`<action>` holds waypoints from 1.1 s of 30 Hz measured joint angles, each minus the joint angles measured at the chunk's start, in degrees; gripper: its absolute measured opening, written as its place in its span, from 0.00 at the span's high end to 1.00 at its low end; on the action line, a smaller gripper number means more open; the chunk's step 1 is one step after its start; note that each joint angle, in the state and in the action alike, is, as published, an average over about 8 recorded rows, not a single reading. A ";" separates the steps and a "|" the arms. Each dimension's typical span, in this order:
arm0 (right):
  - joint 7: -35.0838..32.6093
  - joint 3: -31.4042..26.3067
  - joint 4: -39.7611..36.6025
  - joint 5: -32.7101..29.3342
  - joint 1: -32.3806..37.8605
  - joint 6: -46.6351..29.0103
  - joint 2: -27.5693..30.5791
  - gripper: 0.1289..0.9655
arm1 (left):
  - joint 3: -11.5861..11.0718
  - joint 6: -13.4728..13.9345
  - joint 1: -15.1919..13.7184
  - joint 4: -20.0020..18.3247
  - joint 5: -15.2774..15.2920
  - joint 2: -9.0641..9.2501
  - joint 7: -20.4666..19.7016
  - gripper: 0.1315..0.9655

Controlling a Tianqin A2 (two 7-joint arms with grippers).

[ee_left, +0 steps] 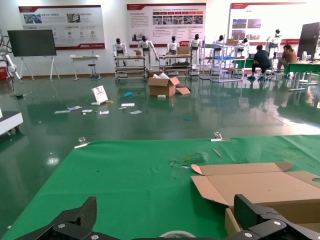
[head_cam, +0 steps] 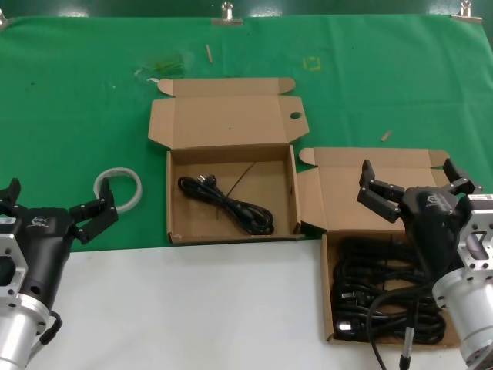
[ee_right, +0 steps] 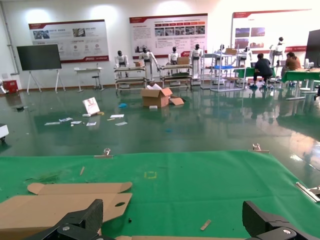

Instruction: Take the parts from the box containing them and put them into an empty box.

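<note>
The box containing the parts (head_cam: 326, 287) lies at the right front, with a side flap splayed outward and several black power cords (head_cam: 381, 297) piled in it. The other box (head_cam: 174, 193) lies in the middle with its lid open and holds one coiled black cord (head_cam: 229, 204). My right gripper (head_cam: 412, 174) is open and empty, hovering over the far end of the full box. My left gripper (head_cam: 54, 204) is open and empty at the left, next to a white ring (head_cam: 119, 187). The middle box's lid shows in the left wrist view (ee_left: 260, 186) and the right wrist view (ee_right: 55, 202).
Green cloth (head_cam: 77, 100) covers the far part of the table; the near part is white (head_cam: 192, 308). Small scraps (head_cam: 208, 52) lie on the cloth behind the boxes. Metal clips (head_cam: 226, 14) hold the cloth's far edge. The white ring also shows in the left wrist view (ee_left: 177, 234).
</note>
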 joint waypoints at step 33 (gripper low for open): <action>0.00 0.00 0.00 0.00 0.00 0.00 0.00 0.00 | 0.00 0.00 0.00 0.00 0.00 0.00 0.00 0.00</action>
